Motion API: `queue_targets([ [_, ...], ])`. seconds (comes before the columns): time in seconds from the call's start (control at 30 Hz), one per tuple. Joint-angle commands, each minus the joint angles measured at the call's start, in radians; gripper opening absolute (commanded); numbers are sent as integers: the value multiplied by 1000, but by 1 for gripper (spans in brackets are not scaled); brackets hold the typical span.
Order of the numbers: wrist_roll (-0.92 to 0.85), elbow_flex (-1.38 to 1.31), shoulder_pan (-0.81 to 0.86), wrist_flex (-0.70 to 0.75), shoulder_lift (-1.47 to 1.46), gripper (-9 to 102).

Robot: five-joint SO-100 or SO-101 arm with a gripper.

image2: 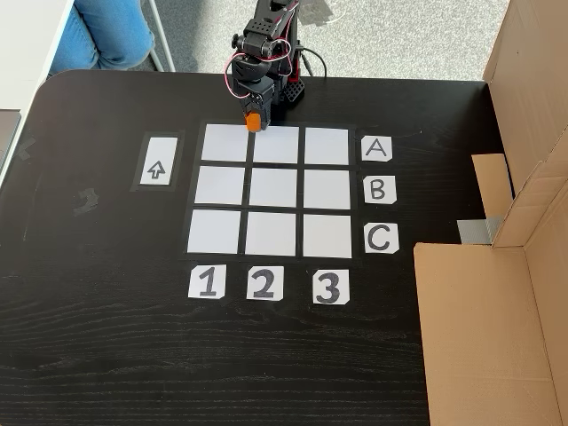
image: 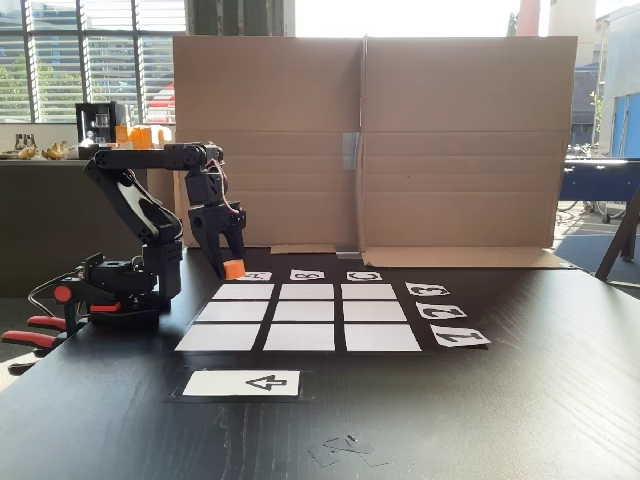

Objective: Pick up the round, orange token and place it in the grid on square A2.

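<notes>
My gripper [image: 232, 268] [image2: 254, 119] is shut on the small orange token [image: 235, 269] [image2: 255, 121] and points down, low over the table. In a fixed view from above, the token sits at the grid's [image2: 247, 186] edge nearest the arm, over the gap between the first and second cells of row A. Square A2 [image2: 276, 145] [image: 232, 311] lies blank just beside and below the token there. In a fixed view from the front, the token hangs next to the A label [image: 256, 276], behind the grid's [image: 337, 314] left column.
A white card with a black arrow [image: 243, 383] [image2: 157, 171] lies beside column 1. A cardboard wall [image: 400, 140] [image2: 524, 106] stands along one side of the table. The arm's base is clamped at the table edge [image: 60, 310]. A person's leg in jeans [image2: 106, 31] is beyond the table.
</notes>
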Motion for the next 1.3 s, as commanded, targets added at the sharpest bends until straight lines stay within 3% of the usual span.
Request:
queue_targets([
  [0.0, -17, 43, -49, -5, 26, -1],
  [0.6, -61, 172, -81, -109, -66, -1],
  [1.27, -71, 308, -69, -411, -181, -1],
])
